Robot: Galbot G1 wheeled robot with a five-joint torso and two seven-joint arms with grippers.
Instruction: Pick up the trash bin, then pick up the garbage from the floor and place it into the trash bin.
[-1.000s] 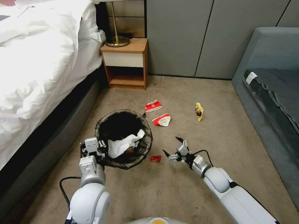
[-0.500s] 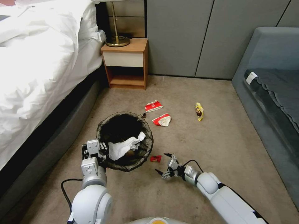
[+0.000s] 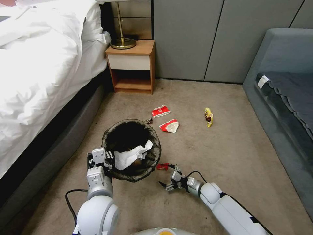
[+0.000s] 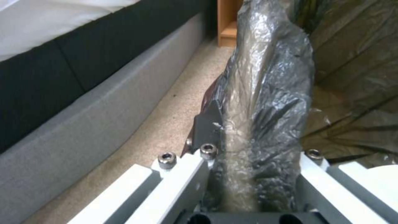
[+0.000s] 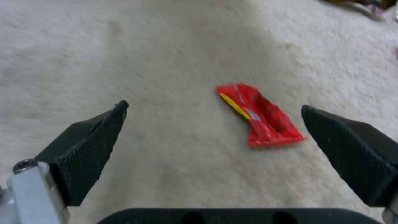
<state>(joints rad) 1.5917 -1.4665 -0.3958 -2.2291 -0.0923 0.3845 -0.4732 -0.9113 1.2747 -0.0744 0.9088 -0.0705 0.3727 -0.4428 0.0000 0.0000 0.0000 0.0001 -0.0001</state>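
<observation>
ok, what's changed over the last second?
The right gripper, open, pulled back toward the robot and down to the small red wrapper on the carpet. The left gripper stays shut on the trash bin rim, which shifted slightly nearer. The other wrappers haven't moved.

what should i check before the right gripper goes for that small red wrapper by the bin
1. Right gripper open: ok, fingers spread wide.
2. Small red wrapper between the fingers: not ok, it lies off-centre, near one finger.
3. Wrapper free on the carpet: ok, nothing on it.
4. Left gripper shut on the trash bin rim: ok.
5. Room in the bin: ok, white tissue leaves space.
</observation>
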